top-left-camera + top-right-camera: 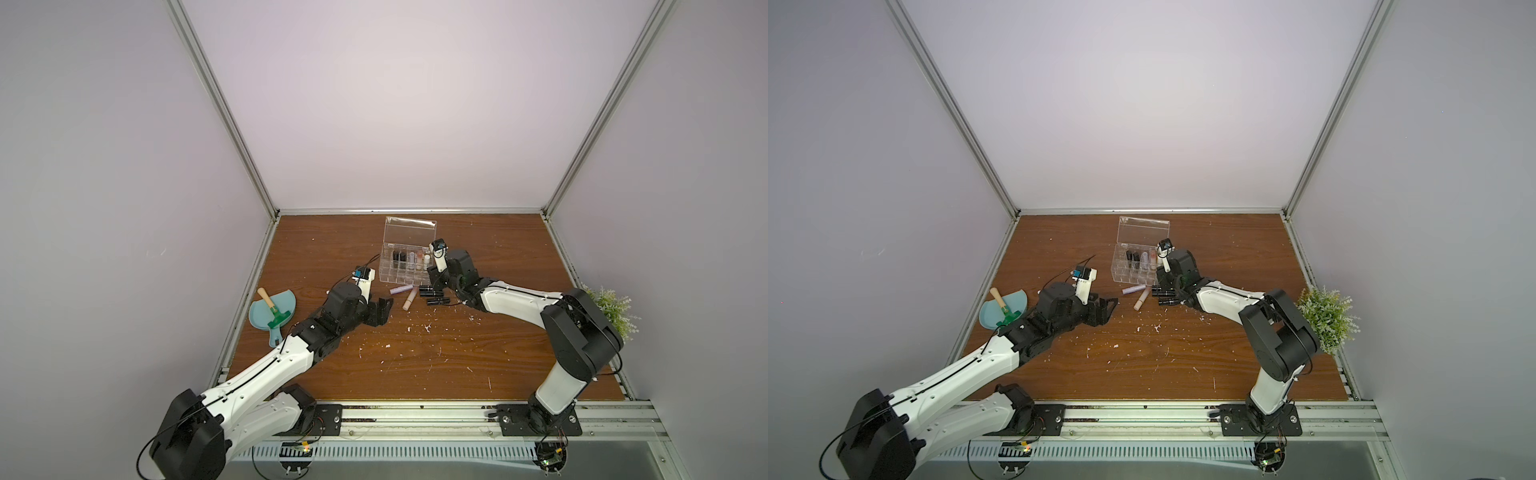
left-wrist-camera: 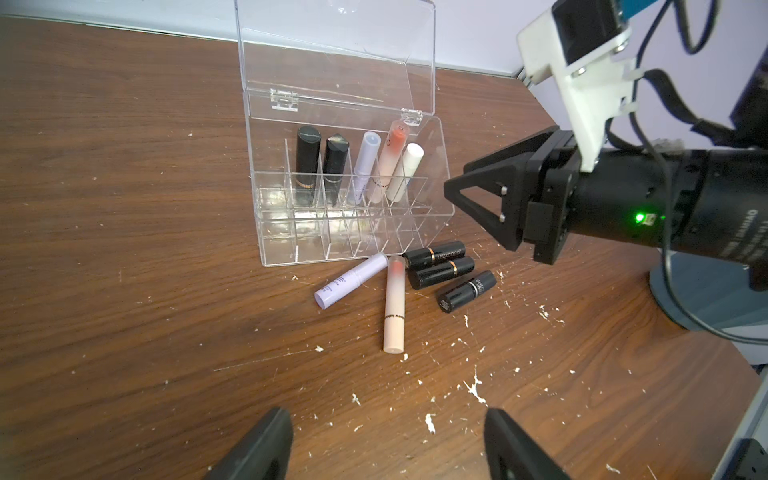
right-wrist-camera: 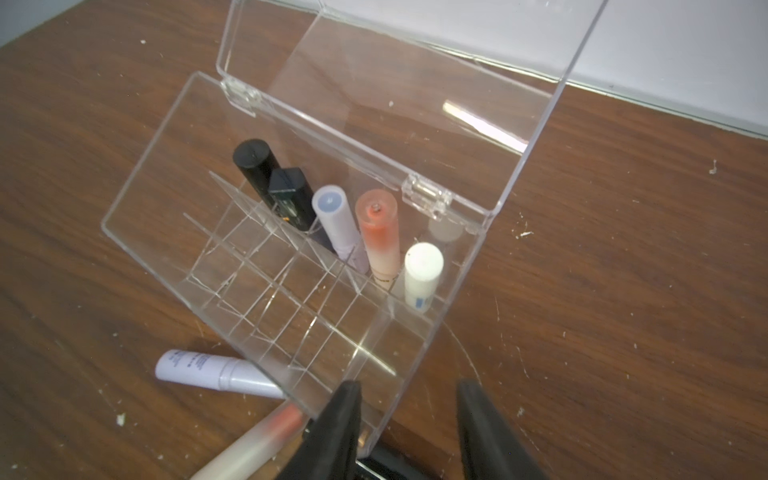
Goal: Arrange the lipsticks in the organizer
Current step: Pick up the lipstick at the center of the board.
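**Wood-grain desk with a half-filled lipstick organizer between two robot arms**

Brown wood-grain desk (image 1: 415, 365), flecked with white crumbs, set inside pale lilac walls. At far left lies a teal dustpan (image 1: 286, 301) holding a small brush (image 1: 268, 303); next, the left arm (image 1: 266, 370) reaches inward, the left jaws spread wide and empty over bare desk, well short of the tubes.

At centre, toward the back, stands the organizer (image 2: 353, 245), a clear box with its hinged lid open. Five lipsticks lean in its rear row: a round black tube (image 2: 307, 162), a faceted black tube (image 2: 336, 166), a lilac tube (image 2: 365, 166), a coral-and-pink tube (image 2: 388, 162) and a white tube (image 2: 405, 170); the front compartments look empty.

Just before its front wall five more lie flat: a loose lilac tube (image 2: 351, 280), a long beige-pink tube (image 2: 394, 307), then three stubby black tubes (image 2: 442, 272) side by side, the two nearest the box touching. The right jaws hover over those black tubes by the box's corner, partly spread, with nothing visibly pinched between them. At far right is a small green plant (image 1: 611, 309).

The tubes look light, rigid and glossy, so they will likely roll or slip from a loose pinch; each seems best taken across the barrel near its middle. The packed black ones leave little room for a jaw between them, so the outermost seems easiest. The acrylic box is probably light and may slide if bumped.
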Controlling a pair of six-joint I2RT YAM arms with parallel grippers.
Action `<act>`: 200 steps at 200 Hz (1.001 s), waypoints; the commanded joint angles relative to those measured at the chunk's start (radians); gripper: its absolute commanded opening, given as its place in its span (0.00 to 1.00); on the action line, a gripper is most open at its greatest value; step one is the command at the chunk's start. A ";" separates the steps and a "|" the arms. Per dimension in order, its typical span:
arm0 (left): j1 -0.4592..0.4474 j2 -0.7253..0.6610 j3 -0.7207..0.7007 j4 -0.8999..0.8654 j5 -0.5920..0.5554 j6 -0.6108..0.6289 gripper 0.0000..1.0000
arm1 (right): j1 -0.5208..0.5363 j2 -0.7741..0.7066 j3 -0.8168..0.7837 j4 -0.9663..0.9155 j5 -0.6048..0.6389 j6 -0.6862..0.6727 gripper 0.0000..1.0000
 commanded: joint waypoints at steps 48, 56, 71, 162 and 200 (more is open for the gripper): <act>0.009 -0.015 0.006 -0.010 0.000 -0.003 0.77 | -0.018 0.037 0.067 -0.025 0.010 0.020 0.45; 0.010 -0.018 0.005 -0.012 -0.001 -0.003 0.77 | -0.024 0.040 0.066 -0.029 0.011 0.021 0.45; 0.009 -0.022 0.005 -0.015 -0.004 -0.002 0.77 | -0.037 0.040 0.061 -0.029 0.007 0.021 0.45; 0.010 0.072 0.027 -0.004 0.041 0.008 0.77 | -0.063 0.020 0.044 -0.023 -0.016 0.023 0.45; 0.005 0.157 0.047 -0.005 0.074 0.022 0.77 | -0.063 -0.064 0.004 0.008 -0.060 0.031 0.45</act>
